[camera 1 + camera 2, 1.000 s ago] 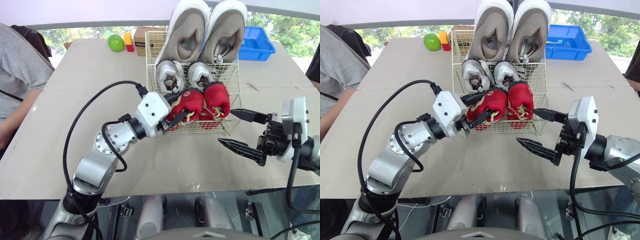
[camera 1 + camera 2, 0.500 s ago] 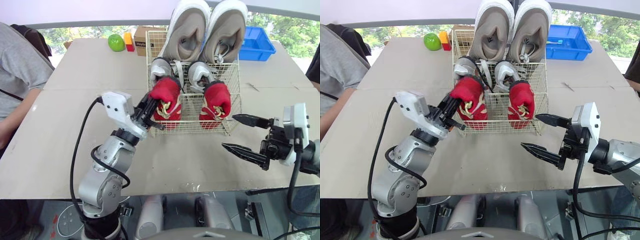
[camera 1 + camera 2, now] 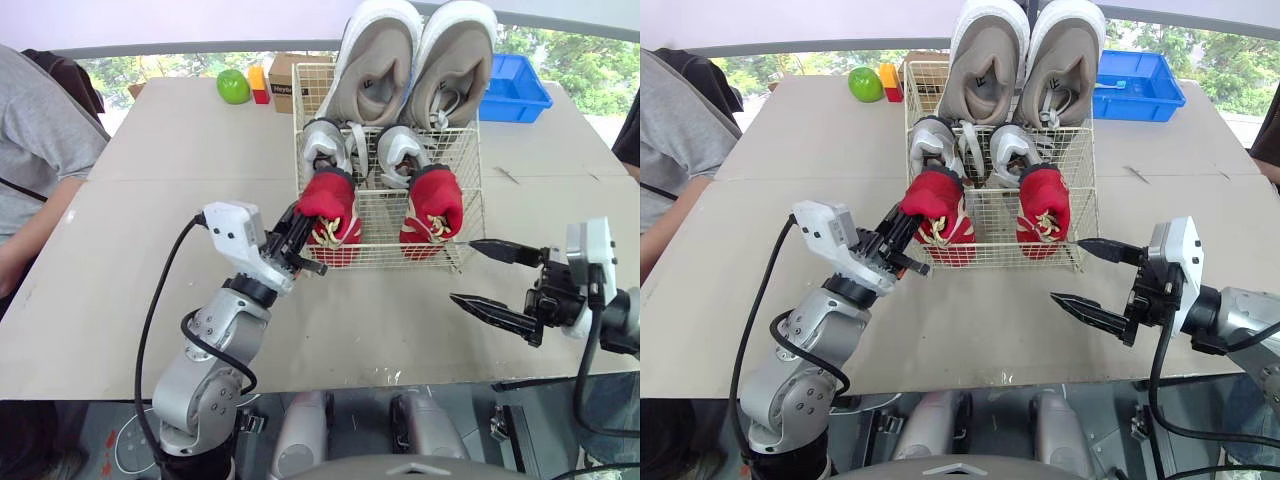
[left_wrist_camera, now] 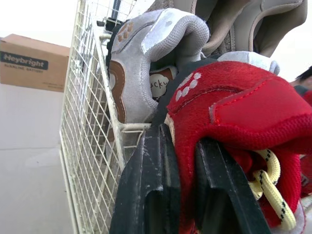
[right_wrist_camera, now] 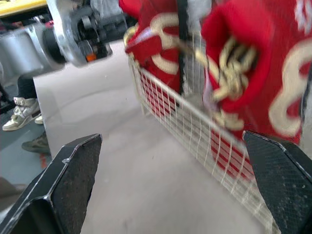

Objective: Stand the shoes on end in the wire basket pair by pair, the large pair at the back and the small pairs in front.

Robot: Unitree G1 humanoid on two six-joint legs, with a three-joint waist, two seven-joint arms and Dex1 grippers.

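A wire basket (image 3: 470, 150) stands mid-table. Two large beige shoes (image 3: 375, 65) stand on end at its back, with two small grey shoes (image 3: 400, 150) in front of them. One red shoe (image 3: 432, 205) stands at the front right. My left gripper (image 3: 305, 248) is shut on the other red shoe (image 3: 328, 205), holding it upright at the basket's front left corner; in the left wrist view black fingers (image 4: 151, 185) pinch its red upper (image 4: 234, 112). My right gripper (image 3: 462, 270) hangs open in front of the basket's right corner, holding nothing.
A green apple (image 3: 233, 86), a yellow and red block (image 3: 259, 84) and a cardboard box (image 3: 285, 78) lie at the back left. A blue bin (image 3: 515, 85) sits at the back right. A person in grey (image 3: 40, 150) sits at the table's left edge.
The left gripper has moved the red shoe away from its mate and turned it upright at the basket's front left. The right gripper has drifted slightly down and to the right.
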